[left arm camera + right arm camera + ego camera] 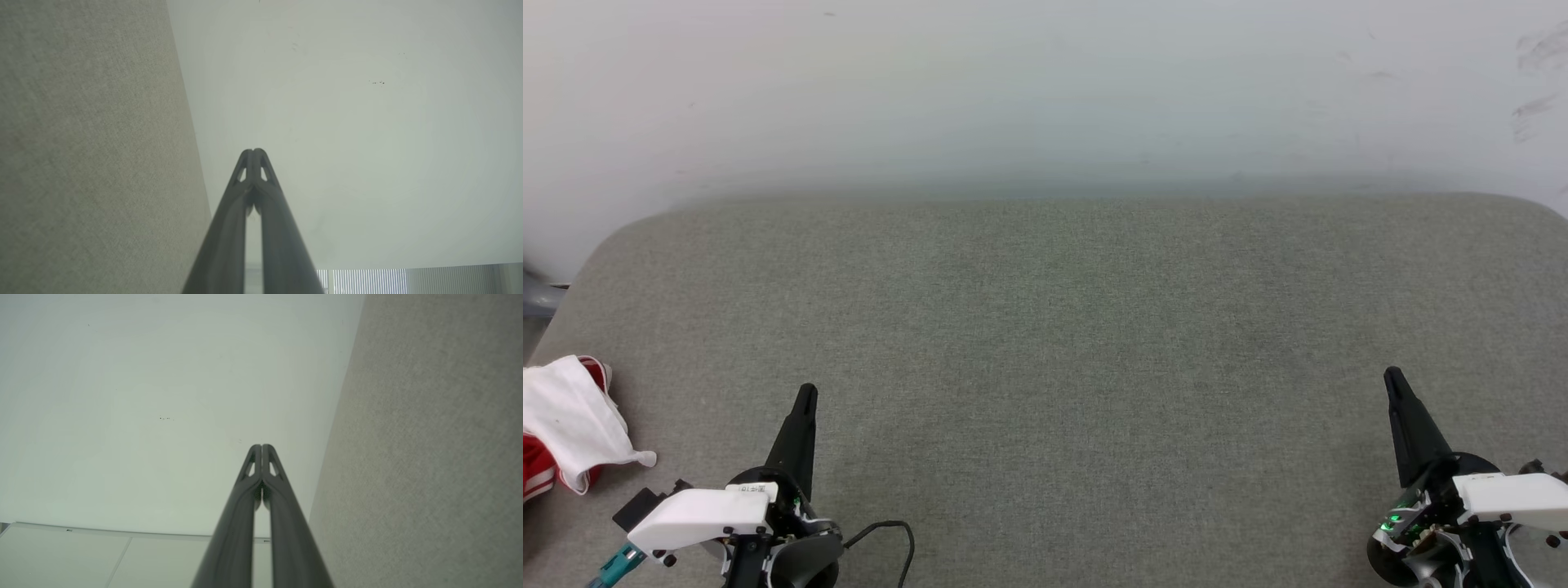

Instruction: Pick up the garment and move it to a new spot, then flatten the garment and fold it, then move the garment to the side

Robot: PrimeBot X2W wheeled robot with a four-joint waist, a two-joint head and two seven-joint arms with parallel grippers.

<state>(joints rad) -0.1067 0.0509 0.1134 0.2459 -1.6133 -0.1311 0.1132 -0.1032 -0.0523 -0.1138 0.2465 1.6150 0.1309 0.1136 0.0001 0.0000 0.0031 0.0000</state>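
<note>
Left pincer: dark fingers pressed together, nothing held, low at the left of the grey woven-fabric surface. Right pincer: likewise closed and empty, near the right edge. Crumpled red-and-white soft jersey garment lies at the surface's left edge, beyond the left pincer, not touching it. Pale wall behind.

I note: grey-green woven fabric tabletop, rounded far corners, meeting pale white wall; dark scuff marks on wall, upper right of head view.
</note>
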